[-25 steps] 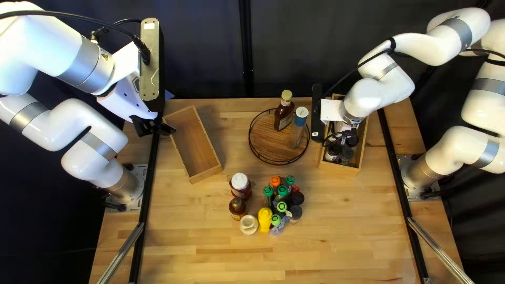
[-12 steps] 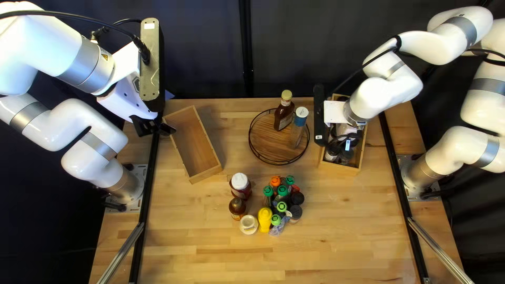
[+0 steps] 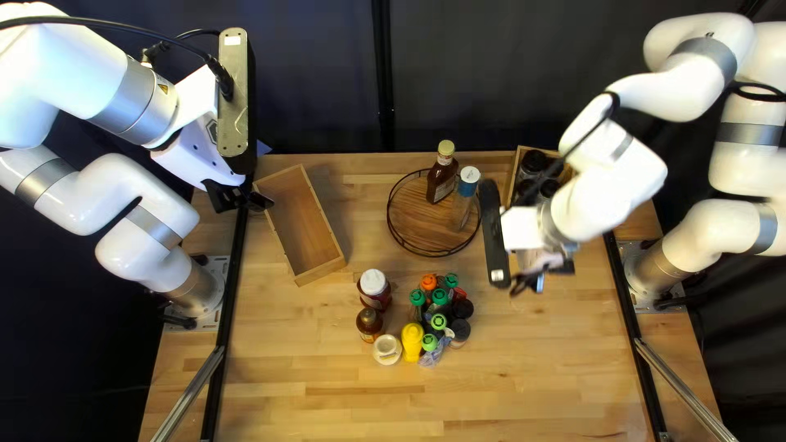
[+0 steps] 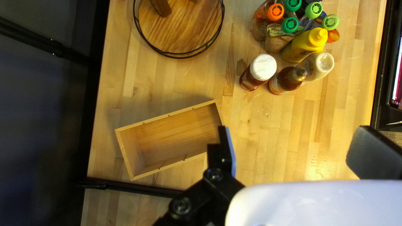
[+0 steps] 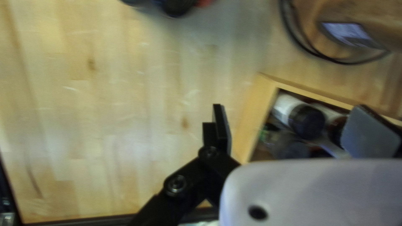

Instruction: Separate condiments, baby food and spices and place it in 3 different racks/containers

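In the top left view my left gripper [image 3: 258, 199] is over the corner of a bare wooden box [image 3: 304, 225]. My left gripper [image 4: 289, 144] stands open, holding nothing. My right gripper [image 3: 536, 277] is near the front end of the box with dark-lidded jars [image 3: 534, 162]; in its own view my right gripper [image 5: 293, 129] is open, with a black-lidded jar [image 5: 307, 121] lying in that box beyond its gap. The round wire-rimmed rack [image 3: 416, 231] holds a brown bottle [image 3: 442, 173] and a blue-capped bottle [image 3: 466, 196]. Green-capped pouches [image 3: 440, 297] stand bunched mid-table.
Left of the pouches are a white-capped jar [image 3: 374, 283], a brown sauce bottle [image 3: 369, 322], a pale-capped bottle [image 3: 387, 349] and a yellow bottle [image 3: 412, 341]. Dark-lidded jars [image 3: 460, 329] adjoin the pouches' right side. Black rails flank the table.
My right arm has swung from above the jar box toward the table's near edge, uncovering the dark lids at the box's far end. My left arm has stayed still.
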Robot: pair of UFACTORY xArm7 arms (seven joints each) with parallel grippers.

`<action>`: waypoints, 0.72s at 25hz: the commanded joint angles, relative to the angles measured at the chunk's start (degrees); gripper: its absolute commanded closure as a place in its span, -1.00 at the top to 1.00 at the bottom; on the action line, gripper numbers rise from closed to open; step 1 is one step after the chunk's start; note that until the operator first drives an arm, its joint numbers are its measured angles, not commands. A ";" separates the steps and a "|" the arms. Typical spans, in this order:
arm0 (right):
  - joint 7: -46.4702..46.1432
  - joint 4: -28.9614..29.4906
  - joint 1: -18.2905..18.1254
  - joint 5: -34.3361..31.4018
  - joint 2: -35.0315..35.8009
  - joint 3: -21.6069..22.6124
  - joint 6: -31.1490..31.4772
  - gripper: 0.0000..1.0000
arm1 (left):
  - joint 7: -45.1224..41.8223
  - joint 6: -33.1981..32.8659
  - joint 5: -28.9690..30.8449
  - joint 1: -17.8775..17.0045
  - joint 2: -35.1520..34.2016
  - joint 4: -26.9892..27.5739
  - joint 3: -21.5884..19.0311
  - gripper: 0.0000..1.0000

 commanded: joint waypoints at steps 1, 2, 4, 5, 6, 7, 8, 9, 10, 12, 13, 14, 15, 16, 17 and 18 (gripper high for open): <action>-4.73 -1.08 7.08 -1.91 1.10 -7.37 -6.59 1.00 | 0.00 0.00 0.00 0.00 0.00 0.00 0.00 1.00; -6.65 -1.33 8.53 -2.65 0.71 -9.19 -8.14 1.00 | 0.00 0.00 0.00 0.00 0.00 0.00 0.00 1.00; -10.47 -1.46 10.58 -3.93 -0.33 -12.05 -10.40 1.00 | 0.00 0.00 0.00 0.00 0.00 0.00 0.00 1.00; -11.63 -1.44 10.93 -4.22 -0.76 -12.64 -10.82 1.00 | 0.00 0.00 0.00 0.00 0.00 0.00 0.00 1.00; -13.89 -0.92 12.66 -4.86 -1.13 -14.69 -12.05 1.00 | 0.00 0.00 0.00 0.00 0.00 0.00 0.00 1.00; -15.30 -0.43 13.79 -5.29 -1.37 -15.94 -12.70 1.00 | 0.00 0.00 0.00 0.00 0.00 0.00 0.00 1.00; -16.54 0.01 14.58 -5.64 -1.64 -16.81 -13.08 1.00 | 0.00 0.00 0.00 0.00 0.00 0.00 0.00 1.00; -17.84 0.89 15.81 -5.85 -1.78 -18.02 -13.33 1.00 | 0.00 0.00 0.00 0.00 0.00 0.00 0.00 1.00; -18.57 1.44 16.53 -5.95 -1.88 -18.72 -13.42 1.00 | 0.00 0.00 0.00 0.00 0.00 0.00 0.00 1.00; -21.05 3.95 19.51 -6.17 -2.16 -21.54 -13.45 1.00 | 0.00 0.00 0.00 0.00 0.00 0.00 0.00 1.00; -21.84 4.89 20.59 -6.23 -2.28 -22.48 -13.35 1.00 | 0.00 0.00 0.00 0.00 0.00 0.00 0.00 1.00; -22.51 5.75 21.59 -6.32 -2.37 -23.33 -13.32 1.00 | 0.00 0.00 0.00 0.00 0.00 0.00 0.00 1.00; -22.89 6.34 22.29 -6.35 -2.38 -23.91 -13.19 1.00 | 0.00 0.00 0.00 0.00 0.00 0.00 0.00 1.00; -23.61 7.30 23.48 -6.44 -2.50 -24.95 -13.03 1.00 | 0.00 0.00 0.00 0.00 0.00 0.00 0.00 1.00; -24.08 7.80 24.03 -6.53 -2.66 -25.48 -13.01 1.00 | 0.00 0.00 0.00 0.00 0.00 0.00 0.00 1.00; -24.60 8.52 24.89 -6.57 -2.81 -26.28 -12.90 1.00 | 0.00 0.00 0.00 0.00 0.00 0.00 0.00 1.00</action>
